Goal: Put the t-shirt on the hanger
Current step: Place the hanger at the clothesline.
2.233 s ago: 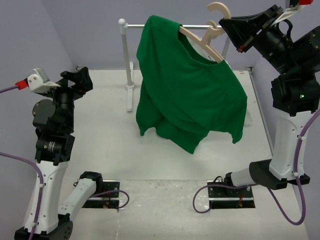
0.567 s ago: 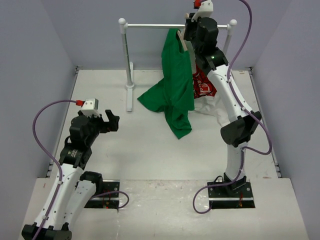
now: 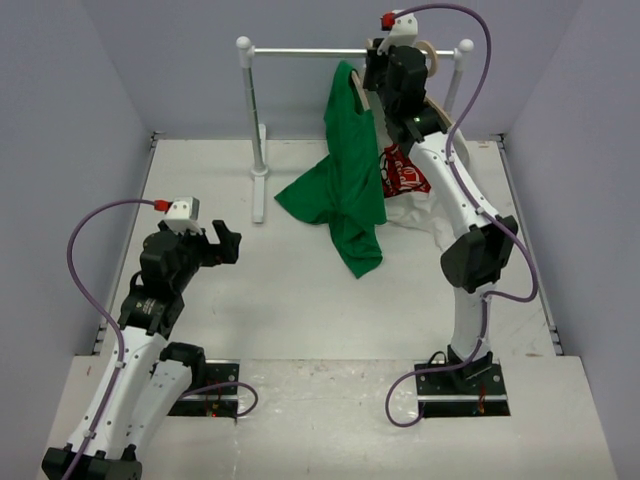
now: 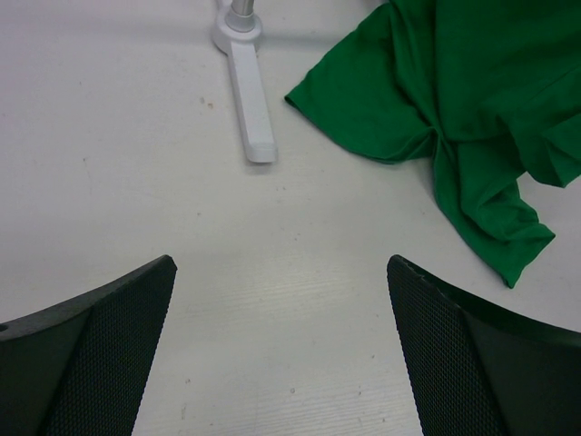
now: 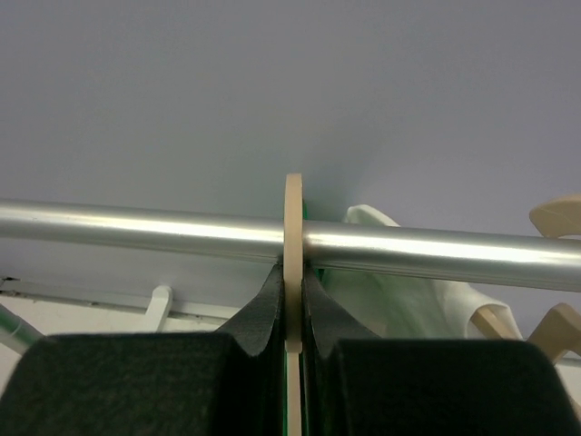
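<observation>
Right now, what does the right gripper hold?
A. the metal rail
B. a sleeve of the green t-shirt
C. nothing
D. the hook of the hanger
D: in the right wrist view the right gripper is shut on the thin beige hook of the hanger, which crosses the rail.

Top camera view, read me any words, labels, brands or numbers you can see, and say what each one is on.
On the white t-shirt: a red graphic with pale marks, possibly lettering, too blurred to read.
On the green t-shirt and the rail: no text.
</observation>
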`<state>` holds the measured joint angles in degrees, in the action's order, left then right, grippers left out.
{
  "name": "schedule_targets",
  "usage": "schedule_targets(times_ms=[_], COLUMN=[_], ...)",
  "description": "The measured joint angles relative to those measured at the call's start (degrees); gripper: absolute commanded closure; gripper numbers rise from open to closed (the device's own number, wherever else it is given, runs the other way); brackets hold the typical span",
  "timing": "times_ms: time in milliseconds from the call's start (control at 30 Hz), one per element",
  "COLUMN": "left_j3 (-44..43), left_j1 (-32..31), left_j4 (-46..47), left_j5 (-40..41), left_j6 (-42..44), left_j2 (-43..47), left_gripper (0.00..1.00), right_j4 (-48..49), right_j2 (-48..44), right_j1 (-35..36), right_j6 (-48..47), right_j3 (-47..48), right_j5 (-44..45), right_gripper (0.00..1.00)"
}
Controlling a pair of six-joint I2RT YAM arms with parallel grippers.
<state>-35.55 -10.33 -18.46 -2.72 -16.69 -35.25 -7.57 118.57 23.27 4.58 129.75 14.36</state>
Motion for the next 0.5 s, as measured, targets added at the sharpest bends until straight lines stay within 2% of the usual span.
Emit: schedule_targets(times_ms=[67, 167, 233, 300, 333, 500], left_j3=[0.00, 0.00, 0.00, 0.00, 0.00, -0.51], left_j1=[0.00, 0.00, -0.01, -0.01, 0.00, 0.32], left_j4=[0.00, 0.02, 0.00, -0.08, -0.13, -1.66], left_j5=[-0.07, -0.03, 0.64, 2.61, 3.98, 12.82], left_j6=[0.00, 0.00, -0.03, -0.18, -0.32, -2.33], left_j2=[-0.03, -0.10, -0.31, -0.74, -1.09, -3.48], left_gripper=[0.00, 0.00, 0.00, 0.00, 0.00, 0.00], right_j4=[2.03, 3.66, 3.76, 3.57, 3.36, -1.09], right_j2=[-2.14, -5.27, -7.03, -8.58, -9.51, -17.02], right_j1=[-0.05, -0.05, -0.05, -0.05, -0.05, -0.05], right_j6=[0.57, 2.08, 3.02, 3.95, 4.32, 5.62], right_j3=[-3.85, -9.07, -11.89, -13.97, -15.03, -18.75], right_j5=[-0.67, -1.29, -1.83, -2.33, -2.64, -4.08], right_gripper=[0.75, 0.50, 0.25, 0.06, 0.01, 0.01])
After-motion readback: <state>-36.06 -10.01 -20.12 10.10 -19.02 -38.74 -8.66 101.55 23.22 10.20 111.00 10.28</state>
